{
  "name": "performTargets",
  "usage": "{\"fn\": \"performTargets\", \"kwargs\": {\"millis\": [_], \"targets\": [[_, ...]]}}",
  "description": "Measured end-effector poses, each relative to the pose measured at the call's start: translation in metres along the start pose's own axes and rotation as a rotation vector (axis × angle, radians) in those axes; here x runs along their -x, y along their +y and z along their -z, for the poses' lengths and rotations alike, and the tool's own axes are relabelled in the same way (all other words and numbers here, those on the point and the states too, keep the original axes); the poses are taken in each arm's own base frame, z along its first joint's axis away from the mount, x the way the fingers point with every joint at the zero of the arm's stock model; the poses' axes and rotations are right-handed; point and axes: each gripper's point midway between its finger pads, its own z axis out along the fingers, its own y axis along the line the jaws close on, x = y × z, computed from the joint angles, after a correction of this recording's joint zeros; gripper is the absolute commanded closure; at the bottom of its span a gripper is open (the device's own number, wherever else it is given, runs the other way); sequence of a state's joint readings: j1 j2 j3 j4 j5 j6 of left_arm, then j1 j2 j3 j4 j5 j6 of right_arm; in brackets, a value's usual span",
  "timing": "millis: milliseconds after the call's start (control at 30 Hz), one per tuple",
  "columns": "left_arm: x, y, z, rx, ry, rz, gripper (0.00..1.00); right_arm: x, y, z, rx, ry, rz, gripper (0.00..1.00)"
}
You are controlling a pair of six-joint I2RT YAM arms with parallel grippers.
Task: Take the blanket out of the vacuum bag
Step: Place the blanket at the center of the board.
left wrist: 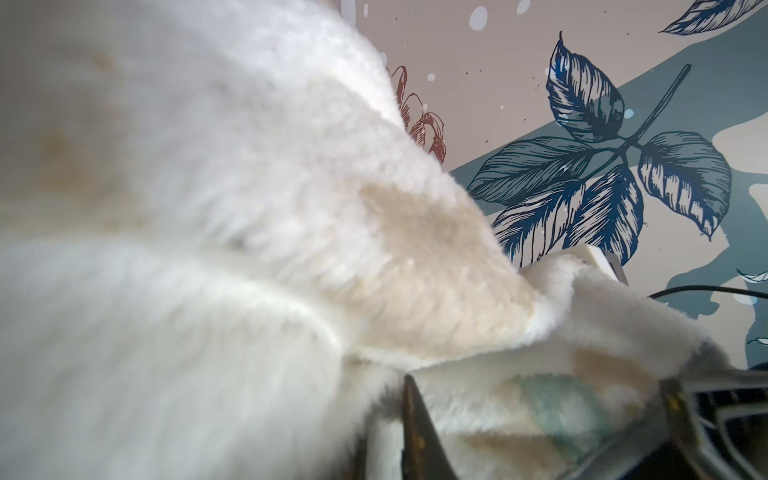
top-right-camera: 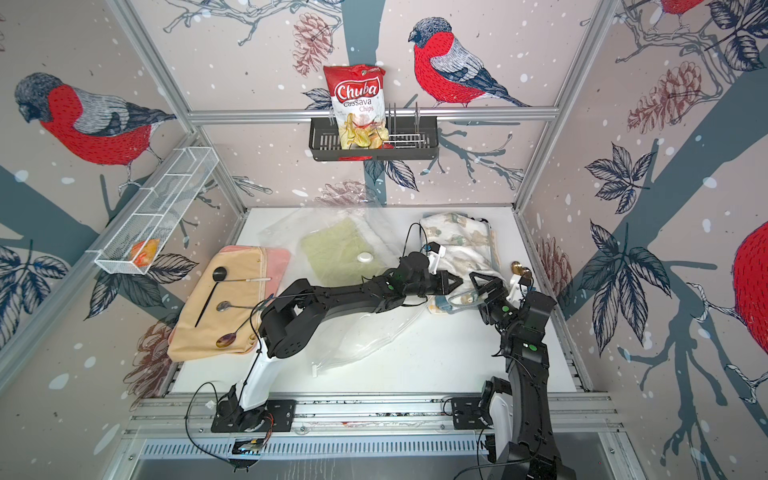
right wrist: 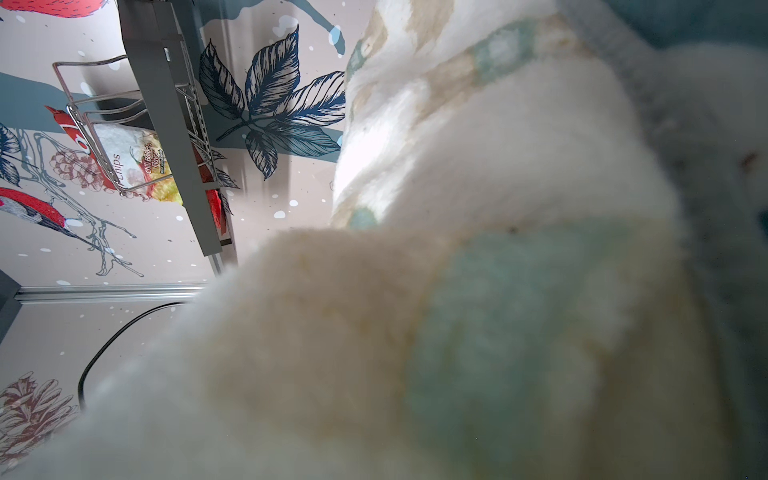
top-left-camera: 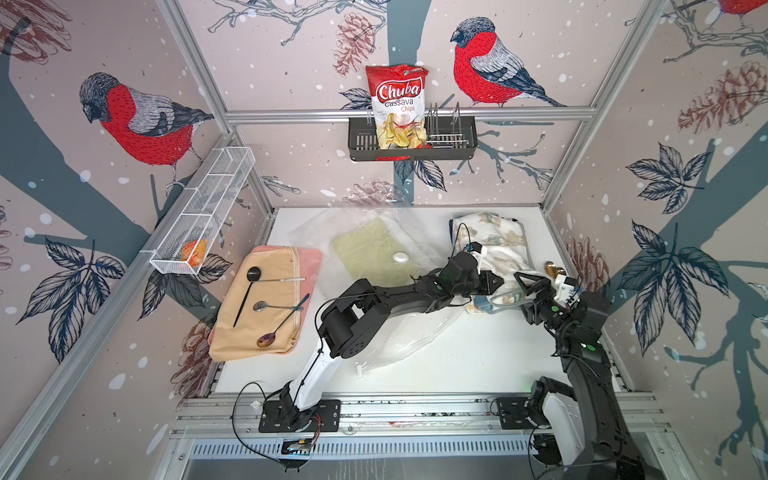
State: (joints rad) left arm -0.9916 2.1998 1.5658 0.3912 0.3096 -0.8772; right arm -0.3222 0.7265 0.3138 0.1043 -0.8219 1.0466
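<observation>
The clear vacuum bag (top-left-camera: pixel 415 336) lies mid-table with its white valve cap (top-left-camera: pixel 400 257) over green fabric (top-left-camera: pixel 370 253) seen through the plastic. Its crinkled plastic runs on under my left arm toward the front. A white fluffy blanket (top-left-camera: pixel 494 245) printed in beige and teal lies at the back right, its near end at the plastic between my grippers. My left gripper (top-left-camera: pixel 498 282) is shut on a fold of that blanket (left wrist: pixel 208 208); fluff is pinched between the dark fingers (left wrist: pixel 413 415). My right gripper (top-left-camera: pixel 525 291) stands open just right of it. Blanket (right wrist: pixel 457 291) hides its jaws in the right wrist view.
A tan folded cloth (top-left-camera: pixel 257 303) with three spoons lies at the left. A white wire basket (top-left-camera: pixel 203 216) hangs on the left wall, and a black rack (top-left-camera: pixel 453 141) with a chips bag (top-left-camera: pixel 399 104) on the back wall. Gold round things (top-left-camera: pixel 555 270) sit by the right wall.
</observation>
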Motion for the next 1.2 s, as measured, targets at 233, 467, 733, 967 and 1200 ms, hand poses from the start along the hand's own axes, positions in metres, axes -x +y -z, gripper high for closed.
{"fn": "performTargets", "kwargs": {"millis": [233, 467, 733, 967, 1200], "targets": [[0.002, 0.004, 0.004, 0.029, -0.015, -0.023, 1.00, 0.001, 0.001, 0.000, 0.005, -0.004, 0.005, 0.00], [0.002, 0.018, 0.019, 0.081, -0.044, -0.051, 1.00, 0.010, -0.001, 0.008, 0.008, -0.033, -0.010, 0.00], [0.014, 0.019, 0.026, 0.100, -0.079, -0.086, 1.00, 0.009, 0.000, 0.009, 0.019, -0.020, -0.015, 0.00], [0.008, -0.037, 0.060, 0.030, -0.083, -0.245, 0.66, 0.010, 0.000, 0.008, 0.021, -0.013, -0.024, 0.00], [-0.022, -0.031, 0.076, 0.084, -0.033, -0.466, 0.58, 0.012, 0.002, 0.007, 0.033, -0.019, -0.055, 0.00]]}}
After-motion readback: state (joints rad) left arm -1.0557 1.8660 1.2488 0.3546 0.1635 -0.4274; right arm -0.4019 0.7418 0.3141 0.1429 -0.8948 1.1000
